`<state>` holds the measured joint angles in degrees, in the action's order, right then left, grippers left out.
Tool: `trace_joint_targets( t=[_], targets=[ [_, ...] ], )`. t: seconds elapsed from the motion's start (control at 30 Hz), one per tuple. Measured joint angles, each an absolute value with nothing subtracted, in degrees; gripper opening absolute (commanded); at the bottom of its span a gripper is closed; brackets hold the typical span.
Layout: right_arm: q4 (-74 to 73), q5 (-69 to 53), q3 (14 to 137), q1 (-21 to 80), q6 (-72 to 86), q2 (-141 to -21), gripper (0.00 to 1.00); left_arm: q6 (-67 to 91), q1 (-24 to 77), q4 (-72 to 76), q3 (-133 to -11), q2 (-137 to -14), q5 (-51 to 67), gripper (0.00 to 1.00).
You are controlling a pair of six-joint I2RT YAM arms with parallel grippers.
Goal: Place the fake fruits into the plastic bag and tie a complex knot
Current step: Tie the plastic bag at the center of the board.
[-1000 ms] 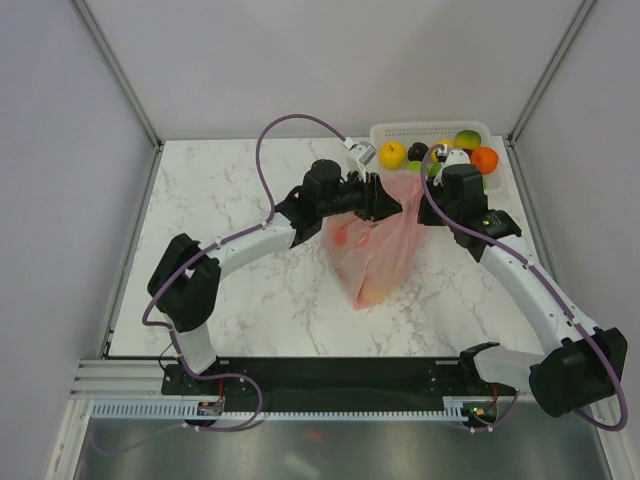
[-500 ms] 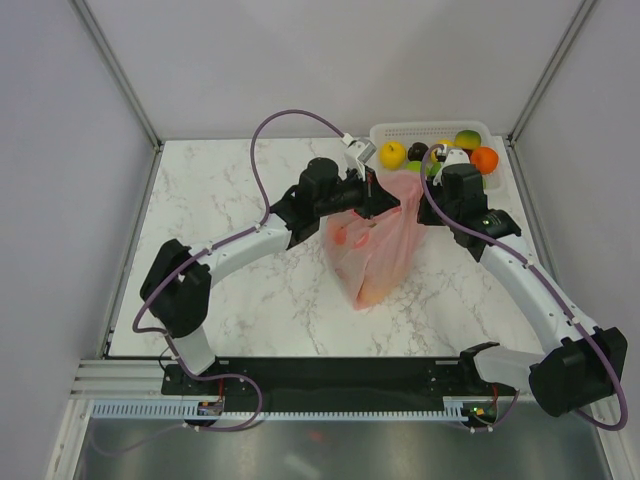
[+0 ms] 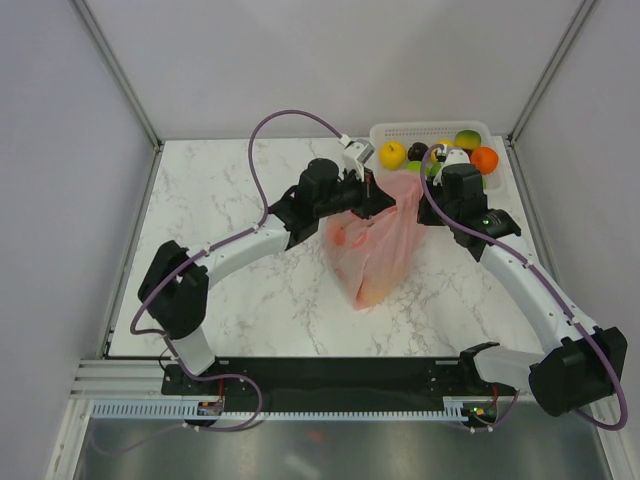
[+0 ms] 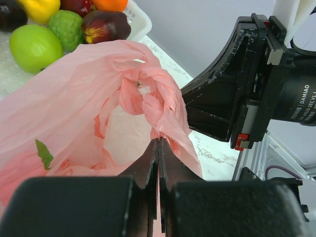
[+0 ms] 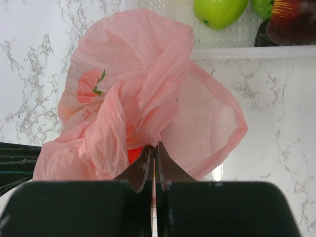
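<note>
The pink plastic bag lies on the marble table with fruit showing through it. My left gripper is shut on a twisted pink handle at the bag's top. My right gripper is shut on the bag's other handle, close to the left gripper. The two handles cross in a loose twist between them. Fake fruits stay in the white basket: a yellow one, a dark purple one, an orange one and green ones.
The white lattice basket stands at the table's back right corner, just behind both grippers. The right arm's gripper fills the right side of the left wrist view. Bare marble lies to the left and in front of the bag.
My left gripper has moved a little left and back with the handle, drawing it tighter. The right arm and the bag body have hardly moved.
</note>
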<state>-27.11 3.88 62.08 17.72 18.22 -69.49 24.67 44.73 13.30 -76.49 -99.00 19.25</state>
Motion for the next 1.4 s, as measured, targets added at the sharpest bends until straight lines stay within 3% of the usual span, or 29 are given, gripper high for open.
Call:
trace_joint_targets(
  t=[0.57,0.6,0.63,0.67,0.77,1.4],
  targets=[
    [-28.34,13.02,62.57,16.71,20.27,-70.65,0.0,26.39,40.77,10.24,-72.49,-95.18,13.32,0.02],
    [-28.34,13.41,62.57,16.6,20.29,-70.65,0.0,26.46,40.77,10.26,-72.36,-95.18,13.32,0.06],
    [-28.34,13.54,62.57,16.51,20.29,-70.63,0.0,26.5,40.8,10.28,-72.29,-95.18,13.41,0.17],
    [-28.34,13.61,62.57,16.47,20.32,-70.61,0.0,26.5,40.8,10.31,-72.25,-95.18,13.58,0.38],
    [-28.34,13.54,62.57,16.45,20.27,-70.59,0.0,26.92,40.91,10.61,-72.25,-95.18,14.92,0.57],
    [-28.27,10.33,62.61,16.36,20.16,-70.59,0.0,26.0,44.93,11.4,-76.6,-98.41,18.7,0.53]
  ],
)
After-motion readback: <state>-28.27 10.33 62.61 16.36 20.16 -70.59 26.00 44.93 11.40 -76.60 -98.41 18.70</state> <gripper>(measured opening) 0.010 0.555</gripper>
